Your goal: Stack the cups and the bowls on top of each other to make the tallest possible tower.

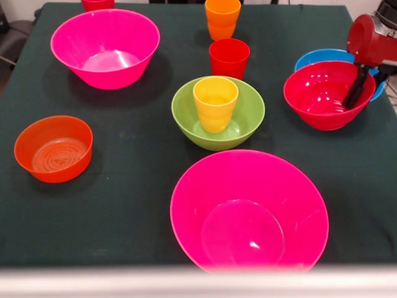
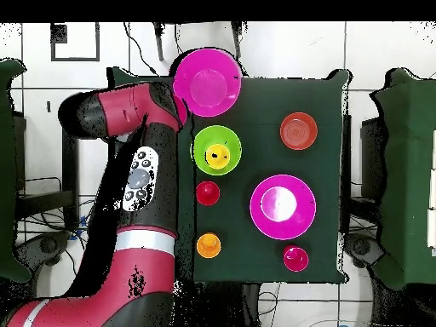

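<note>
The table [image 1: 124, 205] is covered with a dark green cloth, matte and a little dusty. The largest things are two hot-pink bowls, glossy and round with wide flaring walls: one pink bowl [image 1: 249, 211] at the near edge in the front view, the other pink bowl [image 1: 105, 47] at the far left. Next comes the lime-green bowl [image 1: 218, 113] in the middle, and the yellow cup [image 1: 215, 103] stands upright inside it, tapered and smooth. At the right a red bowl [image 1: 321, 94] is held up in front of a blue bowl [image 1: 322, 58], which is mostly hidden. A translucent orange bowl [image 1: 53, 148] with rings in its bottom is alone at the left. Behind the green bowl stand a red cup [image 1: 229, 58] and an orange cup [image 1: 222, 18].

The gripper [image 1: 355, 93] reaches down into the red bowl at its right rim; it is closed on the rim and holds the bowl above the table. I can read no writing.
</note>
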